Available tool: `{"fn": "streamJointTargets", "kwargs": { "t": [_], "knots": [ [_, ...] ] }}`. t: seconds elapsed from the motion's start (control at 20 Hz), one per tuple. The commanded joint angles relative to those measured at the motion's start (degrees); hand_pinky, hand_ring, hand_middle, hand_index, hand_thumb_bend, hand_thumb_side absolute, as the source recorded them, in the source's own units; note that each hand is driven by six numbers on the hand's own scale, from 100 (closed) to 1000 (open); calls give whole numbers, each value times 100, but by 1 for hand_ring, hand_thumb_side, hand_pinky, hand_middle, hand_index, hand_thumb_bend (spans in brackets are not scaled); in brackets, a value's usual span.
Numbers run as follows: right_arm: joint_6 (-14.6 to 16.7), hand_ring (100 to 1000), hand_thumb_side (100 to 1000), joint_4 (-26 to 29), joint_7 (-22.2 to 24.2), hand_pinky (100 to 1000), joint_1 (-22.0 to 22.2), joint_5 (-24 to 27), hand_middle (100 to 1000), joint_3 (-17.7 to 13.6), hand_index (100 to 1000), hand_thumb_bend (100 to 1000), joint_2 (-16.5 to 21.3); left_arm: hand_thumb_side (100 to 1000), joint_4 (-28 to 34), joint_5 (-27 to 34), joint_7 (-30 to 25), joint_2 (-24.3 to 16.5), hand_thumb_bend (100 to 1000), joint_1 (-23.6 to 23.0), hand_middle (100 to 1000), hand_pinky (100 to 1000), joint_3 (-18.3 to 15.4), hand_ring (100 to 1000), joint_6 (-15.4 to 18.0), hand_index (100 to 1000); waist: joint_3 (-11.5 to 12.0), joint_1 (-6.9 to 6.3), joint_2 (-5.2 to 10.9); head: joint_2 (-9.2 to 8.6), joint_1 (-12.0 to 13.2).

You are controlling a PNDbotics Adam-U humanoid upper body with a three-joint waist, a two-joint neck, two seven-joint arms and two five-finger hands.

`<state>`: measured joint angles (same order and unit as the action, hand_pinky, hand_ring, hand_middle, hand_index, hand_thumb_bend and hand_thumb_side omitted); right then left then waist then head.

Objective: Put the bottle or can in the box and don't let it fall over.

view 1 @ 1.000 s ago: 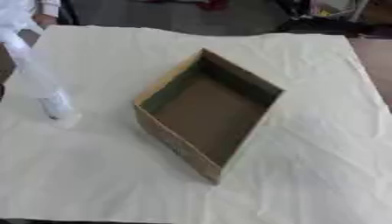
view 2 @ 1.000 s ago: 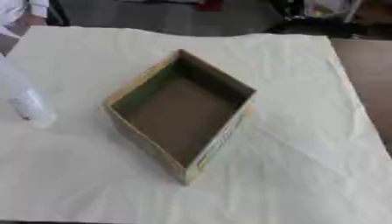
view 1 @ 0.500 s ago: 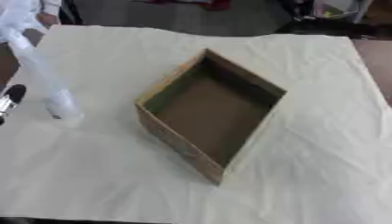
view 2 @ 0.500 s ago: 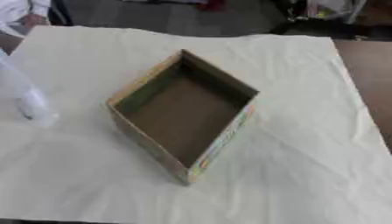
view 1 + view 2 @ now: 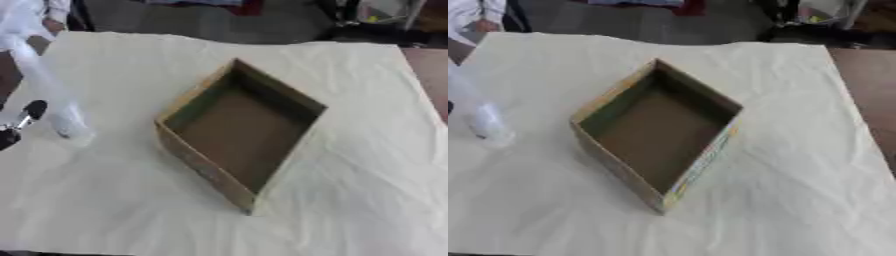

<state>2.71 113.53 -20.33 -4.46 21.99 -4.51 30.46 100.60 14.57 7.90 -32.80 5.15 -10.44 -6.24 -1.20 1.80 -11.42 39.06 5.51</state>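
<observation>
so far almost nothing of the task is done, as i judge it from how things lie. nearest to the camera there is only the pale cloth (image 5: 114, 210) that covers the table, a little wrinkled. a bit farther, in the middle, the box (image 5: 241, 131) sits on the cloth, turned with one corner toward the camera; it is open on top and i see nothing inside it, only the brown bottom. at the left edge of the left eye view the left hand (image 5: 19, 127) shows only a small part, a dark tip with some silver behind it, and i cannot tell if its fingers are spread or curled. it is just beside the bottle (image 5: 52, 95) and i cannot say if it touches it. the bottle is a clear, whitish one, it stands on the cloth well apart from the box, to the left of it, and it looks tilted in the picture, with the top going toward the far left corner; this may be only the camera angle. the right hand shows in no view. what is left, i think, is all the main work: to take hold of the bottle, to carry it over the box wall, and to set it upright on the bottom so that it does not fall over.
</observation>
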Motion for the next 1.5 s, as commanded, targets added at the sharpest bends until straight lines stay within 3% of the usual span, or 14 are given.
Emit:
{"fn": "streamJointTargets", "kwargs": {
  "t": [0.05, 1.5],
  "knots": [
    [4, 1000, 471, 106, 35, 934, -32, -29, 898, -23, 740, 100, 85, 233, -78, -48, -113, -234, 628, 137, 1000, 1000, 20, 1000, 9, 836, -10, -5, 71, -96, 28],
    [-53, 1000, 485, 106, 91, 935, -59, -40, 901, 30, 740, 100, -12, 255, -927, 134, -568, -157, 623, 1084, 1000, 1000, 371, 1000, -212, 819, -59, 38, 5, -193, 173]
  ]
}}
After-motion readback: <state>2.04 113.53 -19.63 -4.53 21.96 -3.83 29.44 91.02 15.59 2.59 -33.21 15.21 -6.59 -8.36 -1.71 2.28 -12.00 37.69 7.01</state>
